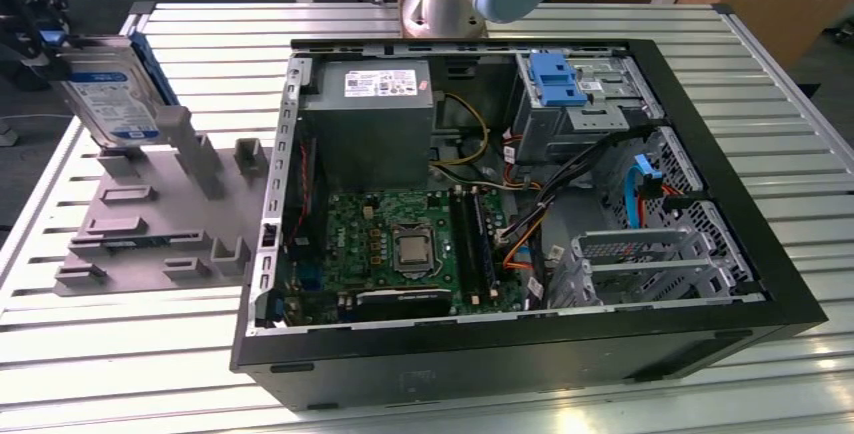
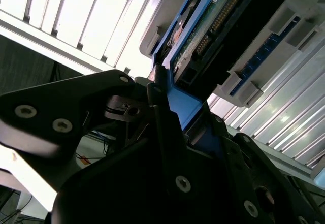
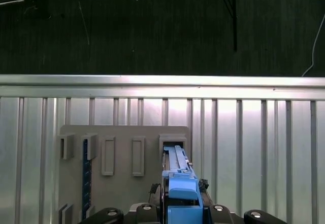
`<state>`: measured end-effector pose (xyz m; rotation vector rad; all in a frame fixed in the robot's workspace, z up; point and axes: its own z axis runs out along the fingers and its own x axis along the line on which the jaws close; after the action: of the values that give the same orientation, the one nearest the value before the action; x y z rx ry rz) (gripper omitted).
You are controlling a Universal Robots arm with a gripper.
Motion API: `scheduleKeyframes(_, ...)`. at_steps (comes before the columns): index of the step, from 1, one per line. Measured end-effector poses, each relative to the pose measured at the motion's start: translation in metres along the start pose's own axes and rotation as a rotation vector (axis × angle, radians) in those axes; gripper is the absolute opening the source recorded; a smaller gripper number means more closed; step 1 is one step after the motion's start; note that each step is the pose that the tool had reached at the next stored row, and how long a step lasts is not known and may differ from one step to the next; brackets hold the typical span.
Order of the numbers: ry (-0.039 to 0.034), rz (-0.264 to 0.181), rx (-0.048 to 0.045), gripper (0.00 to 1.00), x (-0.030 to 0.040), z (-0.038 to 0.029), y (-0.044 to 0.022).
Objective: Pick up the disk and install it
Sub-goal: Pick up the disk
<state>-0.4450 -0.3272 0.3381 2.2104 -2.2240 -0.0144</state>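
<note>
Silver metal in a blue plastic frame, the disk (image 1: 114, 94) is standing on edge at the exterior view's far left, tilting slightly over the grey fixture plate (image 1: 147, 214). The black jaws are closing on its blue frame from both sides, as the second wrist view is showing, with the disk's green circuit-board face (image 2: 213, 16) in view. In the first wrist view the frame's far end (image 3: 175, 158) is reaching to a slot in the plate (image 3: 127, 132); whether it is seated there or raised clear, I cannot tell. The plate is lying on the slatted metal tabletop (image 1: 134, 354). Just beside it, toward the exterior view's right, an open computer case (image 1: 534, 354) is lying on its side, showing a grey power supply (image 1: 367, 124), a green motherboard (image 1: 400, 234) and a blue bracket (image 1: 554, 79).
</note>
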Motion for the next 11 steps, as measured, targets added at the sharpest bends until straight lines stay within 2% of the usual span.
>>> scheduleKeyframes(11,0.0000,0.000,0.0000,0.36,0.0000,-0.0038,0.0001)
